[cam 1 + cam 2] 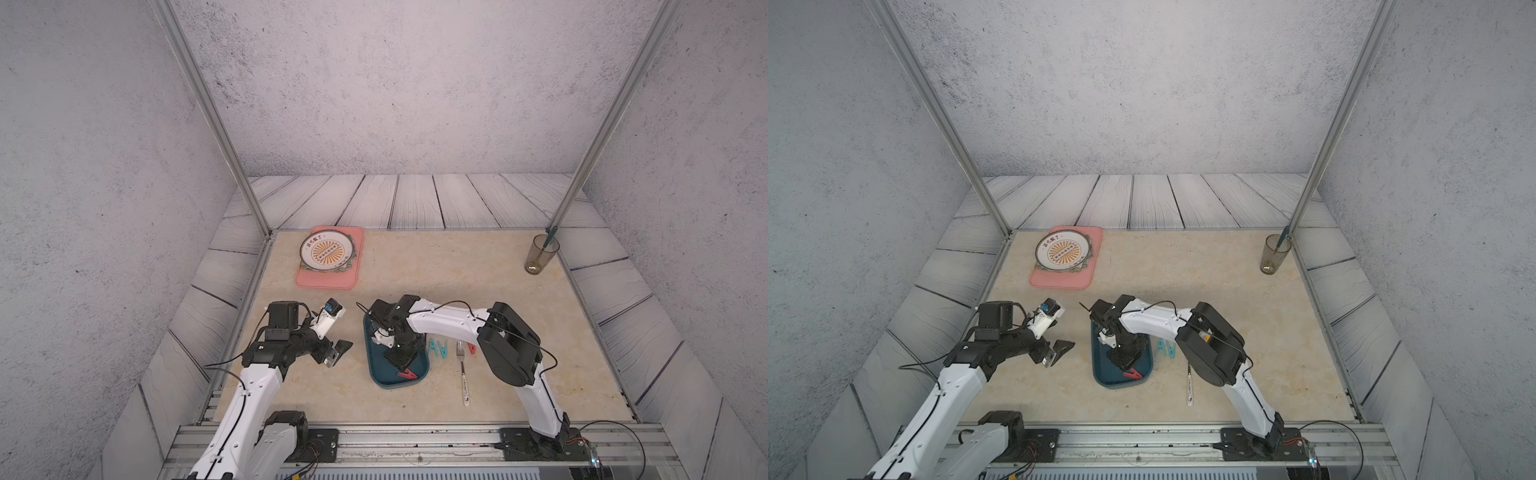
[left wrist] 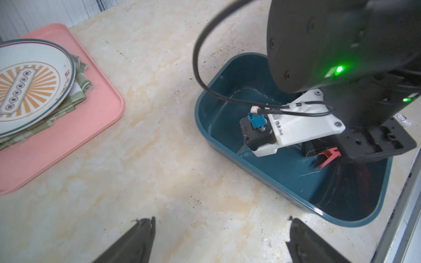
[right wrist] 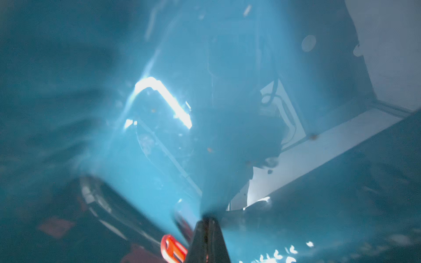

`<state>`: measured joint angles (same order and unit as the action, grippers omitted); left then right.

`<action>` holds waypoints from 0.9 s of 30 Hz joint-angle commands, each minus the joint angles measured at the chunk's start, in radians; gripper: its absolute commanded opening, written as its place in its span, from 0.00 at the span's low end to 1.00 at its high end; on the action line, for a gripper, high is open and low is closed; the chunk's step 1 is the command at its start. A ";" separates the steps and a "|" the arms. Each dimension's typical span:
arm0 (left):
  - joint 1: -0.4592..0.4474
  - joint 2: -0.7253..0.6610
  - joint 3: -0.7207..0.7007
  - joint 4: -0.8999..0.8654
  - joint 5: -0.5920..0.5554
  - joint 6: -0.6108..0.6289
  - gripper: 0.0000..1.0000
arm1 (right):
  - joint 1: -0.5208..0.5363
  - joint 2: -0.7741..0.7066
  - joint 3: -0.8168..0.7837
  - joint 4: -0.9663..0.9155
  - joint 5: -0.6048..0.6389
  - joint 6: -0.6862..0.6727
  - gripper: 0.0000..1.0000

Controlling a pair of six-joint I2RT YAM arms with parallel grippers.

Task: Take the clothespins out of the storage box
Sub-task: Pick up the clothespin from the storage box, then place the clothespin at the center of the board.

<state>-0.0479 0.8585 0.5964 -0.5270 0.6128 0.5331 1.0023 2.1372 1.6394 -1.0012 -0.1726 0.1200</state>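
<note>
Watching the box point(image 1: 377, 370): right gripper point(image 1: 401, 365) is down inside it, jaws together; left gripper point(image 1: 337, 353) hangs near it, jaws apart, empty. The red pin point(image 1: 407, 374) lies in the box at my right gripper's tip, but I can't tell if it's truly pinched. Lift now and it could slip out, or snag and drag the box.

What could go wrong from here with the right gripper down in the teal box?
1. The right gripper is shut low in the storage box, but the red clothespin shows mostly off to one side of it. The grasp may be marginal or missed, so the pin could drop on lift.
2. Light blue clothespins and a fork lie close beside the box; a set-down there might knock them.
</note>
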 commanded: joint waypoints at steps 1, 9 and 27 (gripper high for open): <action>0.001 -0.023 -0.017 -0.014 -0.001 -0.009 0.96 | -0.048 -0.107 0.044 -0.030 0.033 0.018 0.00; -0.004 -0.047 -0.048 0.022 -0.019 -0.047 0.96 | -0.230 -0.285 -0.054 0.008 0.073 0.230 0.00; -0.004 -0.162 -0.098 0.027 -0.127 -0.135 0.96 | -0.587 -0.563 -0.518 0.033 0.336 0.500 0.00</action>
<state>-0.0490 0.7059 0.5072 -0.4889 0.4961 0.3977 0.4603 1.5822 1.1435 -0.9867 0.1658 0.6556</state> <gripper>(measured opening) 0.965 0.045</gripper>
